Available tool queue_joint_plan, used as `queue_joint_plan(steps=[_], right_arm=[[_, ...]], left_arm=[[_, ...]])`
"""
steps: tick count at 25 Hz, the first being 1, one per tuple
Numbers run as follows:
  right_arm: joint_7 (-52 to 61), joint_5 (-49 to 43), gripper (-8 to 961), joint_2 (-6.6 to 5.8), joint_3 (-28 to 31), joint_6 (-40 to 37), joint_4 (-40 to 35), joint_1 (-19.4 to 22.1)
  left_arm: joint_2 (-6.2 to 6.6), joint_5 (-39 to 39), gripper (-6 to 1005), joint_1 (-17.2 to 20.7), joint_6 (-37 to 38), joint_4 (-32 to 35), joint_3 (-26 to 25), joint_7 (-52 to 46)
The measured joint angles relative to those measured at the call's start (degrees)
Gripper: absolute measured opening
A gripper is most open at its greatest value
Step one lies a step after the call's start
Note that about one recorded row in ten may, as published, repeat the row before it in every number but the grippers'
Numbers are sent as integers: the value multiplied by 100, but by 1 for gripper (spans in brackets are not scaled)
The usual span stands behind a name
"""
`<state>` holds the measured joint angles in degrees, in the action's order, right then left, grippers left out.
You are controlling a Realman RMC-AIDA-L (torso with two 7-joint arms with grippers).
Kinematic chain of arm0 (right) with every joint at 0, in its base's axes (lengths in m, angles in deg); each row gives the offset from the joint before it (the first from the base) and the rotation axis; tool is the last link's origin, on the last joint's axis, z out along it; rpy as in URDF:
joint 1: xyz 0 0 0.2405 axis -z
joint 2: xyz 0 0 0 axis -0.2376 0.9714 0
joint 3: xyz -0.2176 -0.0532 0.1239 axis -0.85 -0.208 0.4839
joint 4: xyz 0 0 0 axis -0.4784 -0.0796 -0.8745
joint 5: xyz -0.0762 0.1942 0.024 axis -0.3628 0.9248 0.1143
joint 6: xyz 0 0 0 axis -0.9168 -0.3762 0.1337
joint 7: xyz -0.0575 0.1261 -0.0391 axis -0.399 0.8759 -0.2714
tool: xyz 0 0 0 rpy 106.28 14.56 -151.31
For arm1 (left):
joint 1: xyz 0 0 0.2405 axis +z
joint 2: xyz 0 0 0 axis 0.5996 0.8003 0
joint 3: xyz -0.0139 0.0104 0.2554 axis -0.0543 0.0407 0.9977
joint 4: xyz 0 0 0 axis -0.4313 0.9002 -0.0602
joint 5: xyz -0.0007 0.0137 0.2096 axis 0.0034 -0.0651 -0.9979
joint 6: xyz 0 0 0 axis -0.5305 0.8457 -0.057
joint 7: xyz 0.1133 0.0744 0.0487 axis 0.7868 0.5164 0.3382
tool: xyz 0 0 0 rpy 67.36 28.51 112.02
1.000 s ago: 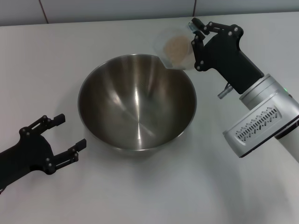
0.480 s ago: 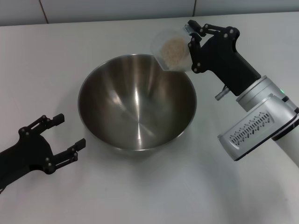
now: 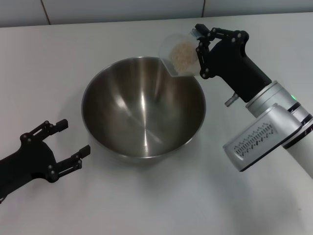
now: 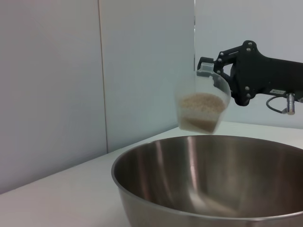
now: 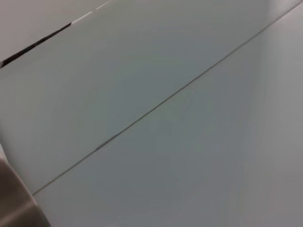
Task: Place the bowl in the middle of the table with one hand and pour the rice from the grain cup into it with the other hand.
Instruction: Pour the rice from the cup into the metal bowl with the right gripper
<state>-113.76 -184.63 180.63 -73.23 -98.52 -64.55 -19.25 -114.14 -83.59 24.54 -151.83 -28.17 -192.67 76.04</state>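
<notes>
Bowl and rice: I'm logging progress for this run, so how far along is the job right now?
Done: the bowl stands mid-table, and the left gripper sits open beside it, let go. In hand: the right gripper holds the grain cup tilted over the bowl's far rim, the rice inside it. Left: the pour itself; no grains show in the bowl.

The right gripper [image 3: 199,46] holds the grain cup [image 3: 180,55], tilted, over the bowl's [image 3: 143,110] upper-right rim. The left gripper [image 3: 73,144] rests spread apart at lower left.

Bowl [image 3: 143,110] on white table [image 3: 49,68]
</notes>
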Motion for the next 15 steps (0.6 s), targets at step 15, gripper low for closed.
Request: queue_joint_plan(steps=[15], right_arm=[[-275,-2,41,-2,-36,8,67,18]], left_arm=[[-10,-1,829,6,11,23,-9,0]])
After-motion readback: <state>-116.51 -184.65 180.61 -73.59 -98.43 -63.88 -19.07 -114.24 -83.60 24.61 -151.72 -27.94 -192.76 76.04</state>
